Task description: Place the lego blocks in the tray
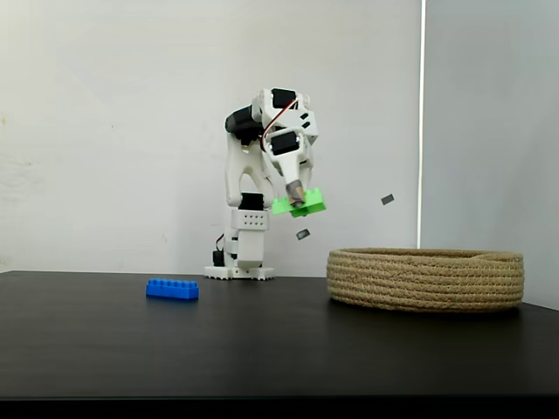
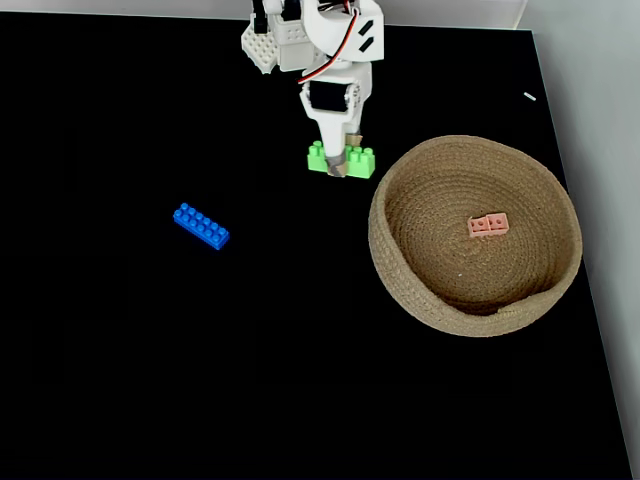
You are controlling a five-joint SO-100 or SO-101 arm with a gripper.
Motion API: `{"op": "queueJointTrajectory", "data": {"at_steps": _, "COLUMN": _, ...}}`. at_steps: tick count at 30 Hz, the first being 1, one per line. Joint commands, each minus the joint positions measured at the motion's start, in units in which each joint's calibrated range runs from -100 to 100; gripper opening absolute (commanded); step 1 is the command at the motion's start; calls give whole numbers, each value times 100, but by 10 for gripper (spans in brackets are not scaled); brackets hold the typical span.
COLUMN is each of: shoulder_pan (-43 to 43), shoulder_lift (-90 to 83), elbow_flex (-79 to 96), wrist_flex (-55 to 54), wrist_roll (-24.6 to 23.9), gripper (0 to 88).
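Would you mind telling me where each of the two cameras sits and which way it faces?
A fixed view: low at table height, facing the wall; shows the whole arm, its gripper holding the green brick in the air, left of the tray.
A fixed view: overhead, looking straight down on the black table; shows the arm's upper part, and the pink brick inside the tray.
Shared: arm, green brick, tray, blue brick.

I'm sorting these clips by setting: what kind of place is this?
Probably a hobbyist or lab tabletop bench, not a home room: a bare black table against a plain white wall, with a small white desktop arm whose hand holds a green lego brick beside a rope basket.
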Motion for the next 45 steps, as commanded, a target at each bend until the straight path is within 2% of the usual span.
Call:
{"op": "queueJointTrajectory", "data": {"at_steps": 1, "shoulder_pan": -597, "shoulder_lift": -278, "elbow_flex": -380, "wrist_flex": -800, "wrist_roll": -73, "gripper": 2}}
{"op": "queueJointTrajectory", "data": {"at_steps": 4, "shoulder_pan": -951, "shoulder_lift": -20, "elbow_flex": -189, "wrist_flex": -1433, "wrist_roll": -78, "gripper": 3}}
{"op": "queueJointTrajectory", "data": {"at_steps": 8, "shoulder_pan": -1281, "shoulder_lift": 789, "elbow_flex": -645, "wrist_flex": -1499, "wrist_roll": -220, "gripper": 4}}
{"op": "queueJointTrajectory", "data": {"at_steps": 11, "shoulder_pan": -1504, "shoulder_lift": 1330, "elbow_flex": -937, "wrist_flex": -1366, "wrist_roll": -274, "gripper": 48}}
{"op": "queueJointTrajectory", "data": {"at_steps": 15, "shoulder_pan": -1718, "shoulder_lift": 1597, "elbow_flex": -1028, "wrist_flex": -1283, "wrist_roll": -322, "gripper": 189}}
{"op": "queueJointTrajectory", "data": {"at_steps": 23, "shoulder_pan": -1751, "shoulder_lift": 2053, "elbow_flex": -1803, "wrist_flex": -608, "wrist_roll": -689, "gripper": 273}}
{"op": "queueJointTrajectory", "data": {"at_steps": 27, "shoulder_pan": -1273, "shoulder_lift": 1881, "elbow_flex": -2122, "wrist_flex": 325, "wrist_roll": -703, "gripper": 285}}
{"op": "queueJointTrajectory", "data": {"at_steps": 33, "shoulder_pan": 285, "shoulder_lift": 1606, "elbow_flex": -2341, "wrist_flex": 1416, "wrist_roll": -498, "gripper": 282}}
{"op": "queueJointTrajectory", "data": {"at_steps": 42, "shoulder_pan": 1901, "shoulder_lift": 909, "elbow_flex": -1146, "wrist_flex": 1616, "wrist_roll": 327, "gripper": 327}}
{"op": "queueJointTrajectory", "data": {"at_steps": 45, "shoulder_pan": 2272, "shoulder_lift": 1072, "elbow_flex": -681, "wrist_flex": 1308, "wrist_roll": 581, "gripper": 340}}
